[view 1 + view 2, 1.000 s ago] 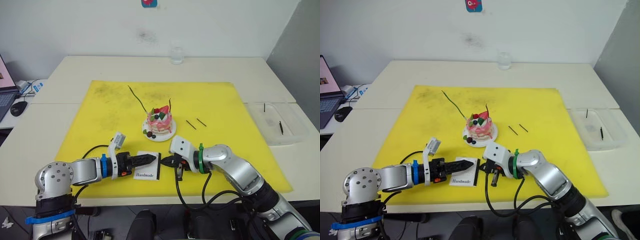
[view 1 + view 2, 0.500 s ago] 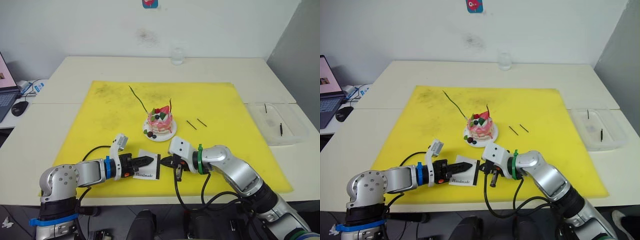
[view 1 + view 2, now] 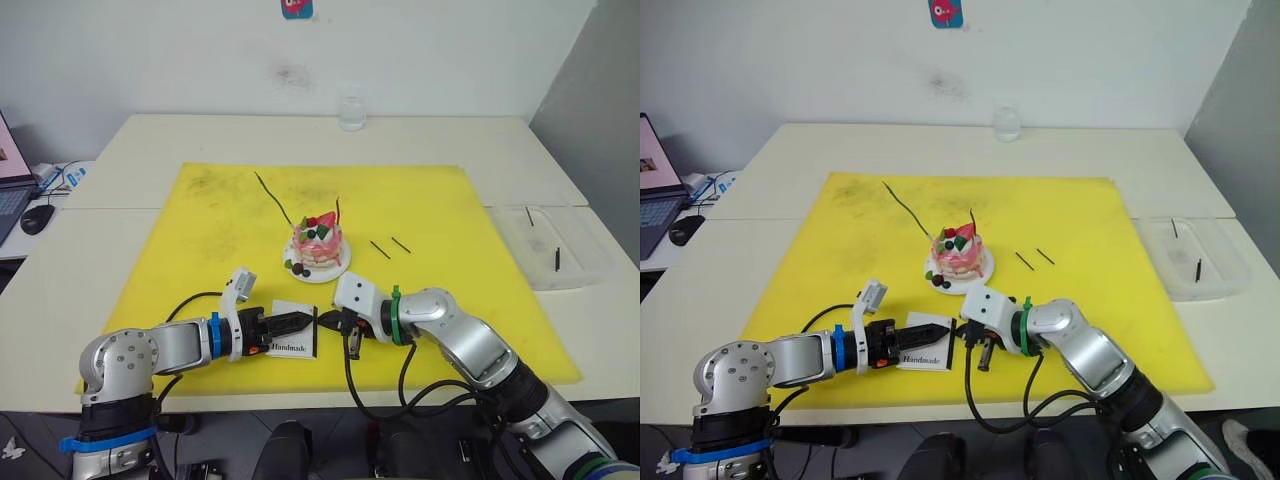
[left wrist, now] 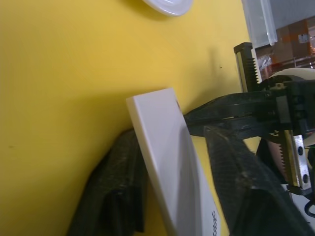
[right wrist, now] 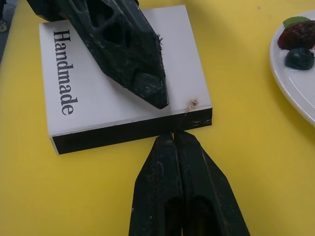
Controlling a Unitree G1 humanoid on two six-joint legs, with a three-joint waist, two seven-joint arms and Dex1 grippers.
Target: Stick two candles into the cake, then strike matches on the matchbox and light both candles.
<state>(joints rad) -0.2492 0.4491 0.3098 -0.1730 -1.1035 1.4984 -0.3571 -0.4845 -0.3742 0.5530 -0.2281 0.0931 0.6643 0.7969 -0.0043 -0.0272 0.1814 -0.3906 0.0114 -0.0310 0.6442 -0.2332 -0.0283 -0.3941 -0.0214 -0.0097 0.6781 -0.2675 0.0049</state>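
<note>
The pink-and-white cake sits on its small white plate on the yellow mat. A dark red candle stands in the cake. The green candle stands in it too, leaning left. Two matches lie right of the cake. My left gripper is partly open around the white matchbox, one finger by each flat side. My right gripper is shut, tips against the black striking strip. Whether anything thin sits between them cannot be made out.
A clear tray with short dark sticks stands off the mat's right edge. A glass is at the table's back. A mouse and a laptop lie far left. The yellow mat is bare on the right.
My left arm has barely moved, its gripper now less open around the matchbox. The right gripper has edged slightly left, against the box's strip side.
</note>
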